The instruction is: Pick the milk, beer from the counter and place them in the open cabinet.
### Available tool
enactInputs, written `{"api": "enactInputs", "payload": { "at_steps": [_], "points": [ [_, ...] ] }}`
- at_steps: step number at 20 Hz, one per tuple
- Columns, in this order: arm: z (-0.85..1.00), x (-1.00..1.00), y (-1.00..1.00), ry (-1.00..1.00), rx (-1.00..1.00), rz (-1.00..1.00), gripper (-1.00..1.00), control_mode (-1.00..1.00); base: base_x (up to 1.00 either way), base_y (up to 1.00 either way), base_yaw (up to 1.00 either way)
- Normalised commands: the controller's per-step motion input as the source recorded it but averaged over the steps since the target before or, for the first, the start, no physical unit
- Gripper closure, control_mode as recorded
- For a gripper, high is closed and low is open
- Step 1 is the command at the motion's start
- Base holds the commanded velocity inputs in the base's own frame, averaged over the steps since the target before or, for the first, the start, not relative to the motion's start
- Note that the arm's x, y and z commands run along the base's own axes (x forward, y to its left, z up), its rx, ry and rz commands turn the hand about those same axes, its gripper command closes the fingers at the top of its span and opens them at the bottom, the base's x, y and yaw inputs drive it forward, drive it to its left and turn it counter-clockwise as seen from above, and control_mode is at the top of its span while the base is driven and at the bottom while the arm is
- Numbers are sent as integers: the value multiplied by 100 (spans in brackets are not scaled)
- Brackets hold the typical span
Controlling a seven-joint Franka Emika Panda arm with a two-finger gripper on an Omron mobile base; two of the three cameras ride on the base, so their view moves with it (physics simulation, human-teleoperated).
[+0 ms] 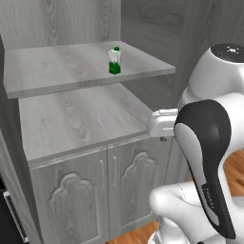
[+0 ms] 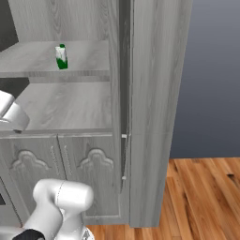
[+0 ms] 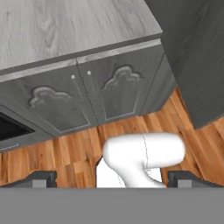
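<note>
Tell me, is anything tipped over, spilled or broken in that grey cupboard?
No, nothing stands out. The milk stands upright on a shelf of the open cabinet, with no spill around it. The arched lower doors are closed and look whole. The gripper is open and holds nothing.

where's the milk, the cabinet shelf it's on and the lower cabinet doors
milk (image 1: pixel 114 62), left base view, on the carton's white body
shelf (image 1: pixel 57 66), left base view, on the bare top left of the carton
lower doors (image 3: pixel 118 85), hand view, on the right door's arched panel

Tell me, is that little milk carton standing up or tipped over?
Standing up. The milk sits on the open cabinet shelf, green base down, cap on top.
</note>
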Motion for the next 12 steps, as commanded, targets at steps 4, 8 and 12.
{"api": "enactInputs", "payload": {
  "at_steps": [4,8,12],
  "points": [
    [-10,-5,-33,1,-5,-1,-100,-100,0,0,0],
    [-49,0,-23,0,-1,0,-100,-100,0,0,0],
    [-29,-2,-3,-4,0,0,-100,-100,0,0,0]
  ]
}}
